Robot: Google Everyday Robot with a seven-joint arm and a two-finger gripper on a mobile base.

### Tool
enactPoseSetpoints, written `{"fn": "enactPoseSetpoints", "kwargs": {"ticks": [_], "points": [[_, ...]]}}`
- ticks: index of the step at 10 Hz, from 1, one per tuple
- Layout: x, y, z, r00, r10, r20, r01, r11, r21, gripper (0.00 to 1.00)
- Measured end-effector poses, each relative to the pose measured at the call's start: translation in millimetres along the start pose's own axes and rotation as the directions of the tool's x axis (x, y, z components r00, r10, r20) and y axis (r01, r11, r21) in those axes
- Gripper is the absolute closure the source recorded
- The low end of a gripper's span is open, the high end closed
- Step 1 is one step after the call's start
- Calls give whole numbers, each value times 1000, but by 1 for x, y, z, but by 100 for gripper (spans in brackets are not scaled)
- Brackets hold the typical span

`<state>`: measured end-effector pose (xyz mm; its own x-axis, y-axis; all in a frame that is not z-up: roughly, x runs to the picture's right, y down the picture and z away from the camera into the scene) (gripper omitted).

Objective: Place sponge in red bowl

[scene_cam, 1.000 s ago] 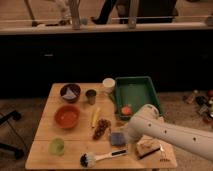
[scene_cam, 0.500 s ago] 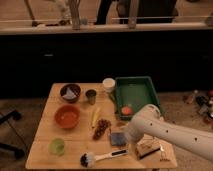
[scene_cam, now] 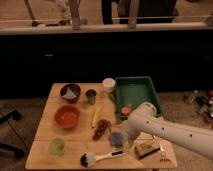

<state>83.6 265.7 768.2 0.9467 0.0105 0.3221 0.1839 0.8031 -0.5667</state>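
The blue-grey sponge (scene_cam: 116,139), a small soft pad, lies flat on the wooden table (scene_cam: 44,156), well to the right of the red bowl (scene_cam: 67,116) and nearer the front edge, just as it lay half a second ago. The white arm (scene_cam: 165,131) has barely shifted. Its gripper (scene_cam: 125,136) hangs just beside the sponge, on the side away from the red bowl, and is largely hidden behind the wrist; whether it is released or grasping cannot be told. The arm runs off the right edge. The round, shallow red bowl sits apart from a slim yellow item (scene_cam: 95,116) and a rough brown cluster (scene_cam: 102,128) to its right. A light-green cup (scene_cam: 57,146) stands in front of the bowl, and a green tray (scene_cam: 136,92) lies far right of it.
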Motion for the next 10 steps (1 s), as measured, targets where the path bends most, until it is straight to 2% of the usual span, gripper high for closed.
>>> {"fn": "enactPoseSetpoints", "kwargs": {"ticks": [4, 10], "points": [[-3, -12, 18, 1000, 15, -5, -15, 1000, -19, 20], [9, -33, 40, 997, 69, -30, -70, 997, -27, 20]]}}
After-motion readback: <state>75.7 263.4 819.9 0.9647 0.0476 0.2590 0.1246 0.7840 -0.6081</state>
